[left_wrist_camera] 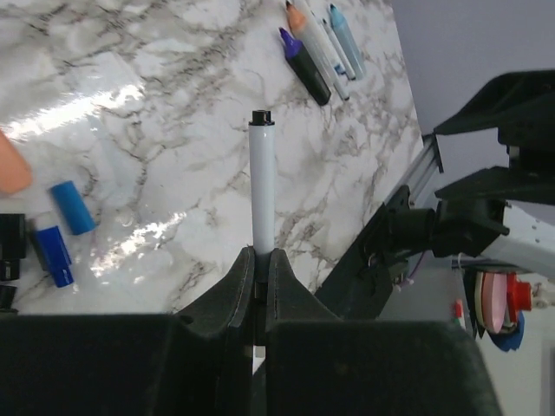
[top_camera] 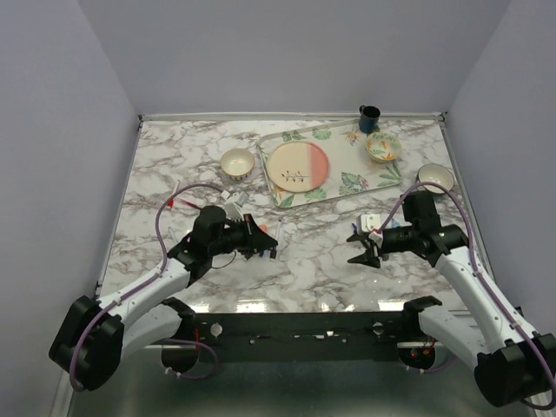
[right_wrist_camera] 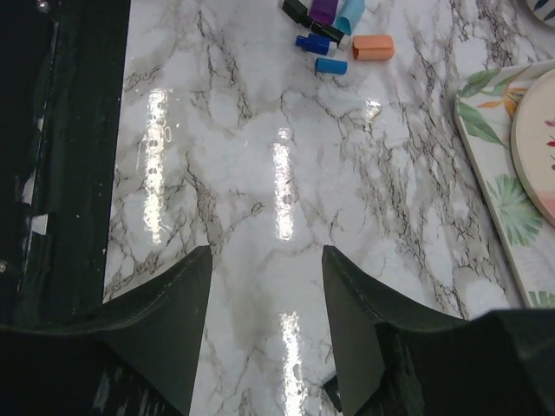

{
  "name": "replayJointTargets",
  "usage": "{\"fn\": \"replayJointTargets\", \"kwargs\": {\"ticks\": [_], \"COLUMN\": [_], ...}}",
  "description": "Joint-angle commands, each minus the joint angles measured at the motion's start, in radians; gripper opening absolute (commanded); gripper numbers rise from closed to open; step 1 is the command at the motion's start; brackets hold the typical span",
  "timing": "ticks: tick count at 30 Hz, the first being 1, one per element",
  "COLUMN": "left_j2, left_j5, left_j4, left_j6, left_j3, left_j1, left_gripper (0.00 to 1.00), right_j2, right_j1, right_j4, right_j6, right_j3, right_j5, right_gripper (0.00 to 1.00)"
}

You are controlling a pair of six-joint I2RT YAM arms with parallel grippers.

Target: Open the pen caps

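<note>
My left gripper is shut on a white pen that points away from it. The pen's black tip is bare. Loose pen caps lie on the marble to its left: a blue one, a dark blue one and an orange one. Four uncapped pens lie side by side farther off. My right gripper hangs open over bare marble with nothing between its fingers. Its view shows the caps far ahead: orange, blue, purple.
A leaf-patterned tray at the back holds a plate and a small bowl. A white bowl stands left of the tray and another to its right. A dark mug stands at the far edge.
</note>
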Motion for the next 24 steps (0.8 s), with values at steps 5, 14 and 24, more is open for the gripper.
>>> {"fn": "replayJointTargets", "kwargs": {"ticks": [5, 14, 24], "left_j2": [0.062, 0.238, 0.401], "left_j5": [0.068, 0.092, 0.118], "left_j4": [0.088, 0.176, 0.227], "left_j6": [-0.003, 0.006, 0.012], "left_j3": [-0.005, 0.055, 0.141], "left_j1": [-0.17, -0.306, -0.408], "left_gripper": [0.0, 0.0, 0.0], "right_j2": [-0.002, -0.003, -0.002], "right_j1": [-0.006, -0.004, -0.004], "right_j4": [-0.099, -0.111, -0.132], "right_j6": [-0.205, -0.239, -0.28], "right_j3": [-0.052, -0.06, -0.062], "right_j5": [-0.099, -0.107, -0.11], "right_gripper": [0.68, 0.7, 0.7]}}
